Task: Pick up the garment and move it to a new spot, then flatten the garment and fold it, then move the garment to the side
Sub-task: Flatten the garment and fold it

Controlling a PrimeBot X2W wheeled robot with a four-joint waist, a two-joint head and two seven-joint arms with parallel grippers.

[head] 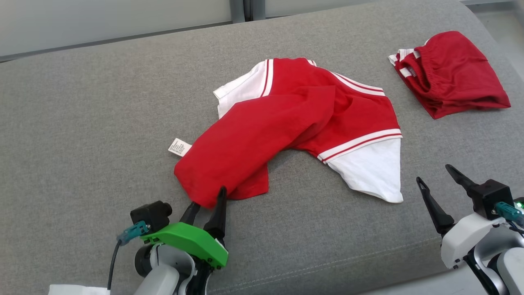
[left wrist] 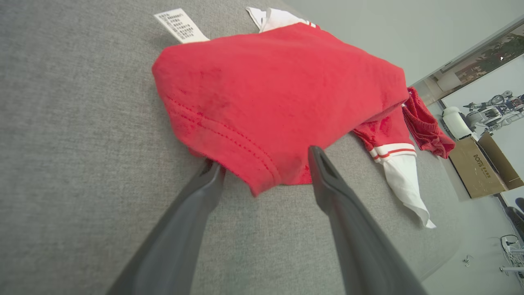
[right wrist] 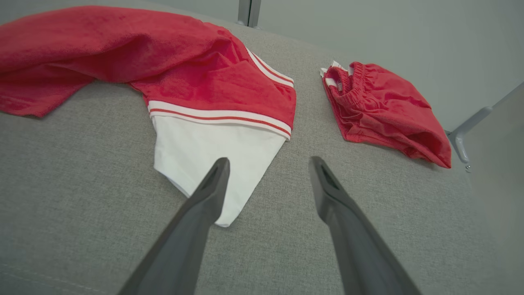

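NEAR-EDGE STANDOFF: A rumpled red cotton T-shirt [head: 286,119] w/ white striped sleeves lies mid-way across the grey fabric cushion [head: 82,123], partly folded over itself. At the cushion's near edge, L side, the left gripper [head: 208,197] stands wide open astride the shirt's red hem [left wrist: 237,143], nothing pinched. Near edge, R side: the right gripper [head: 433,173], also spread wide & empty, just short of a white sleeve [head: 368,172]. Bunched red shorts [head: 450,73] sit by the cushion's far R corner.

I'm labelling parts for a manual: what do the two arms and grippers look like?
Left gripper: two long dark fingers, bright green cover, black camera with teal plug and dark cable, pale grey forearm. Right gripper: same dark fingers, white housing, black camera, teal plug, green light.
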